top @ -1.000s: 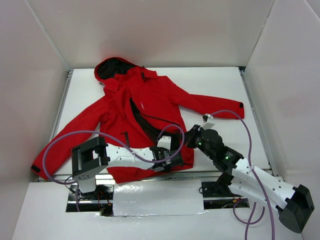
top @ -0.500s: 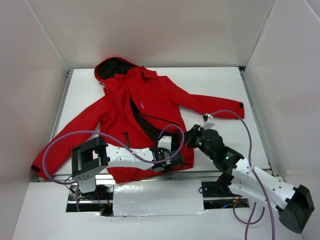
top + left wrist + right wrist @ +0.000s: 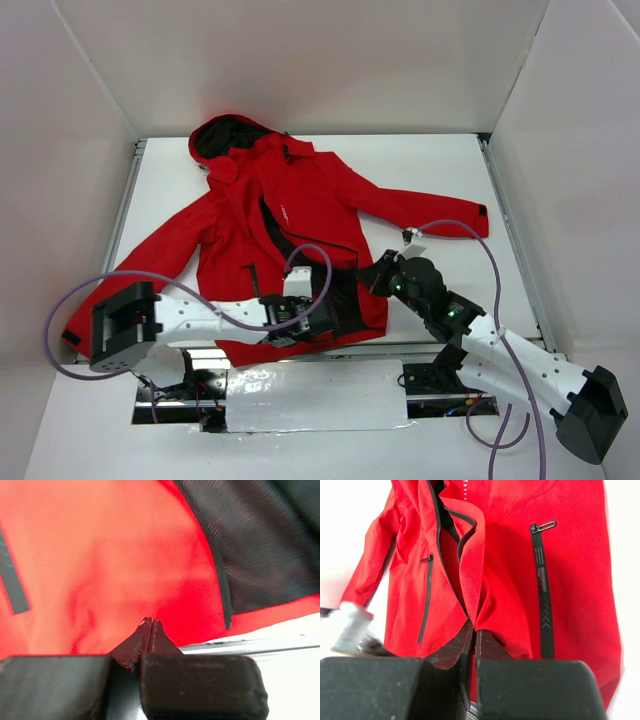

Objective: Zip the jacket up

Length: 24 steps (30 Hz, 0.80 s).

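One jacket [image 3: 300,200] — two pocket zippers [image 3: 542,595], one front zipper [image 3: 440,550].

Left claw [image 3: 150,625] pinched together over the red jacket [image 3: 100,555].

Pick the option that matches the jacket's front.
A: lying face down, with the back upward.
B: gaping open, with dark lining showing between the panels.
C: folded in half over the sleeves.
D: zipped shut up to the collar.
B: the jacket lies face up with its front panels apart, and the dark lining shows between them.
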{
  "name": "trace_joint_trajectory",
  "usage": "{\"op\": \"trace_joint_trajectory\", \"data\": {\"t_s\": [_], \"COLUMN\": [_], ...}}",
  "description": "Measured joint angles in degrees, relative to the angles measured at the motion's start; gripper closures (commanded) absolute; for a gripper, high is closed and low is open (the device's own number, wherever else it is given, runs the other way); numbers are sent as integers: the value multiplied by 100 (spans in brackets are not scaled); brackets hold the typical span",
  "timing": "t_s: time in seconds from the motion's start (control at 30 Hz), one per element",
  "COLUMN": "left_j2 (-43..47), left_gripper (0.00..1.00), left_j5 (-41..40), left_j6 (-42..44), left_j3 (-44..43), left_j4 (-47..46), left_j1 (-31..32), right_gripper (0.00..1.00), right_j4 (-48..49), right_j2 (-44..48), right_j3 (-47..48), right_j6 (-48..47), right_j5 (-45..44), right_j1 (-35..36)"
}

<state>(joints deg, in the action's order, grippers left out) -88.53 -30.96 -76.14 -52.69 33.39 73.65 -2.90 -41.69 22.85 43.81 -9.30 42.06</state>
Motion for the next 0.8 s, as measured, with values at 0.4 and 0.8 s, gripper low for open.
{"op": "trace_joint_trajectory", "data": {"t_s": [0.4,0.8], "left_j2": [129,-278], "left_gripper": [42,36], "left_j5": [52,409], "left_j6": [-111,-684], "left_j3": [-190,-437], "left_j4": [186,133], "left_j1": [26,236], "right_gripper": [100,100], "right_j4": [72,70], "right_j2": [-131,-96], "right_j3": [-4,-4], "right_j6": [17,17], "right_j5": [11,-31], "right_j1": [-24,-46]}}
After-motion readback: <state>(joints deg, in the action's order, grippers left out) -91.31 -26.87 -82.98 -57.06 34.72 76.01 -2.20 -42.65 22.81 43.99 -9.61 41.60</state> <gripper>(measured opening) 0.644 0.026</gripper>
